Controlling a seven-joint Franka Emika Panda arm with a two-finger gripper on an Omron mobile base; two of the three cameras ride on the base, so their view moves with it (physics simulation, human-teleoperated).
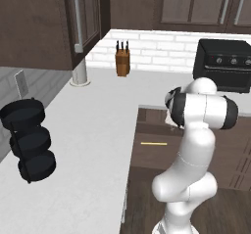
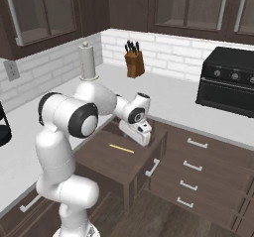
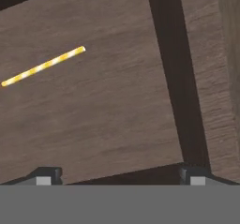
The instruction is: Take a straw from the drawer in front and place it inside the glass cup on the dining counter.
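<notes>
in the left base view, the drawer (image 1: 157, 152) is standing open beside the white tabletop (image 1: 88, 145), the straw (image 1: 154, 143) lying flat inside. in the right base view, the tool (image 2: 141, 138) is hanging over the drawer's far end, near the straw. in the hand view, the tool's tips are sitting wide apart and empty, the straw up left. grasping and delivery are remaining.

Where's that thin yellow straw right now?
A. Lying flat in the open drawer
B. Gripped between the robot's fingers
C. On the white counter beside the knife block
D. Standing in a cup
A: the straw lies flat on the floor of the open drawer, apart from the open fingers.
</notes>
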